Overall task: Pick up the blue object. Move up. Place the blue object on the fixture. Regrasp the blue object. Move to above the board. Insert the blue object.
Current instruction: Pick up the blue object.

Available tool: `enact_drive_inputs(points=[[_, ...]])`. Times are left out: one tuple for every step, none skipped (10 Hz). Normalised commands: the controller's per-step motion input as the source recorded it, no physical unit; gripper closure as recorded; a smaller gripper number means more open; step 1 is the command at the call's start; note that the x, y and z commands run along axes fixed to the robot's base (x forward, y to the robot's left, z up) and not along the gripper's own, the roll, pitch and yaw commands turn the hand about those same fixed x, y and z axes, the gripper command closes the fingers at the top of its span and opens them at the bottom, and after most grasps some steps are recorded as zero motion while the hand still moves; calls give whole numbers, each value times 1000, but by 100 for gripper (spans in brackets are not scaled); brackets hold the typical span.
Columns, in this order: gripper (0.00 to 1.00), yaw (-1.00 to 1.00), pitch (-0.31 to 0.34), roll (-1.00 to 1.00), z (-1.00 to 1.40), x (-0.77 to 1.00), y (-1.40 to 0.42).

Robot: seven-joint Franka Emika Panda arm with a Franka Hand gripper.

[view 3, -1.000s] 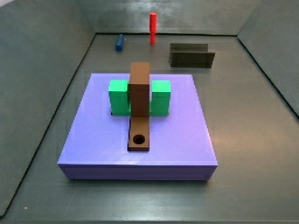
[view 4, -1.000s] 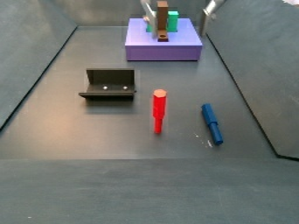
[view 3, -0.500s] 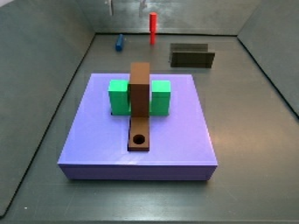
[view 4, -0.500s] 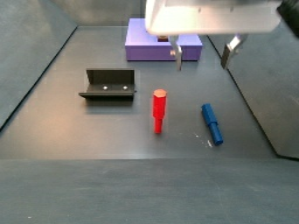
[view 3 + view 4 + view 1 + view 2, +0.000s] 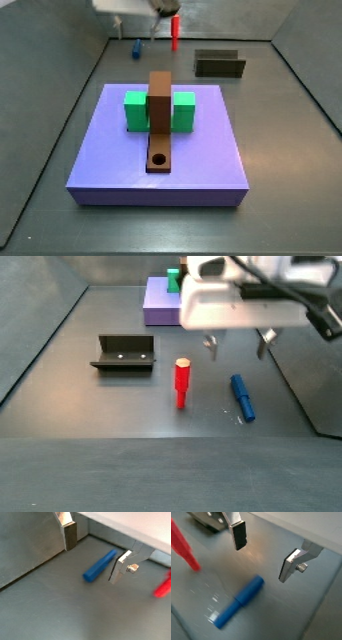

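Observation:
The blue object (image 5: pixel 242 396) is a slim blue peg lying flat on the grey floor; it also shows in a side view (image 5: pixel 135 47) and in both wrist views (image 5: pixel 100 566) (image 5: pixel 238 608). My gripper (image 5: pixel 237 346) is open and empty, hovering above the peg's far end, apart from it. In both wrist views the gripper (image 5: pixel 95 551) (image 5: pixel 264 551) has nothing between its fingers. The fixture (image 5: pixel 126 353) (image 5: pixel 219 64) stands to one side. The purple board (image 5: pixel 160 150) (image 5: pixel 163 308) carries a green block (image 5: pixel 138 110) and a brown bar (image 5: pixel 159 120) with a round hole.
A red peg (image 5: pixel 182 382) stands upright beside the blue peg, between it and the fixture; it also shows in other views (image 5: pixel 174 33) (image 5: pixel 162 587) (image 5: pixel 184 544). Grey walls enclose the floor.
My gripper has moved a little sideways to above the blue peg and has come lower. The jaws have stayed open. The objects have not moved.

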Motion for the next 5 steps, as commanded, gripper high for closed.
enact_drive_inputs(points=[[0, 0, -10, 266, -440, -406, 0], [0, -6, 0, 279, -246, -54, 29], [0, -54, 10, 271, -246, 57, 51], [0, -57, 50, 279, -223, 257, 49], [0, -23, 54, 274, -231, 374, 31]])
